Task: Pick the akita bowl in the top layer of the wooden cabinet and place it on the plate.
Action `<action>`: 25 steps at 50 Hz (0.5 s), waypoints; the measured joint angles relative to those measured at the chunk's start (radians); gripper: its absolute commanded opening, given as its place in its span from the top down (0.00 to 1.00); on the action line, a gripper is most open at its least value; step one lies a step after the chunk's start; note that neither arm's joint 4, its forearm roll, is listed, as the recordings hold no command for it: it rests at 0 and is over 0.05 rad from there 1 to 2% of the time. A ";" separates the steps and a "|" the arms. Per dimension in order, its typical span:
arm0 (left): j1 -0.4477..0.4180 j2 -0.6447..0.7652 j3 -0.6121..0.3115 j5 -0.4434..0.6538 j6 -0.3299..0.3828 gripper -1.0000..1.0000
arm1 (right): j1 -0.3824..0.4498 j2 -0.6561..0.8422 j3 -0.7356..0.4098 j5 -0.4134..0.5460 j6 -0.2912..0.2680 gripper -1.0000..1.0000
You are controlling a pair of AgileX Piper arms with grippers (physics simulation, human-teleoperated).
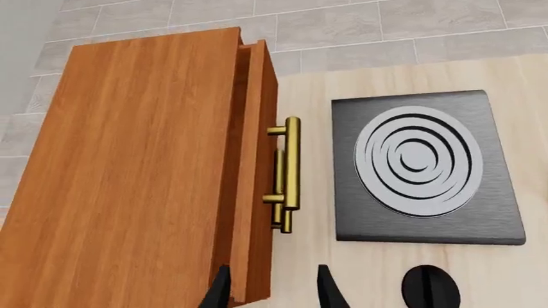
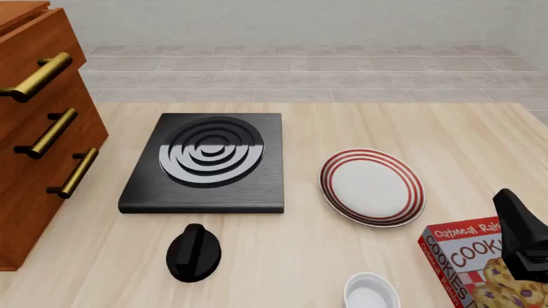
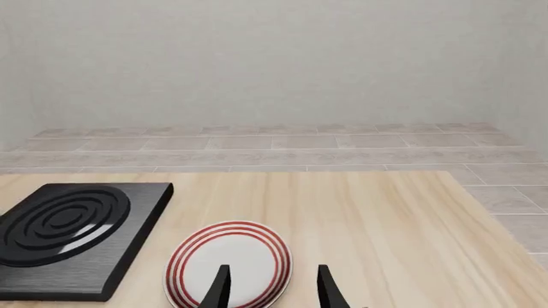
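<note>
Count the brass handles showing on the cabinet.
3. On the wooden cabinet front: top handle, middle handle, bottom handle, stacked downward. None looks hidden.

— What shows of the robot itself?

— Very little. The left gripper (image 1: 272,289) appears as two slim black fingers (image 1: 219,292), tapering to points — matte, no markings or screws visible.

— And the other side?

— The right gripper (image 3: 272,289) has the same dark pointed pair. In the front view it (image 2: 519,234) is a chunky, angular black body, plain-surfaced, with no cables visible.
</note>
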 measured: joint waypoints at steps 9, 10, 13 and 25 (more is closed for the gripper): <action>0.027 0.020 0.031 -0.027 0.013 0.00 | 0.000 0.009 0.000 -0.009 0.000 0.00; 0.029 0.022 0.035 -0.030 0.015 0.00 | 0.000 0.010 0.000 -0.009 -0.001 0.00; 0.035 0.028 0.046 -0.040 0.019 0.00 | 0.000 0.014 0.000 -0.012 -0.001 0.00; 0.049 0.049 0.098 -0.083 0.021 0.00 | 0.000 0.024 0.000 -0.021 -0.005 0.00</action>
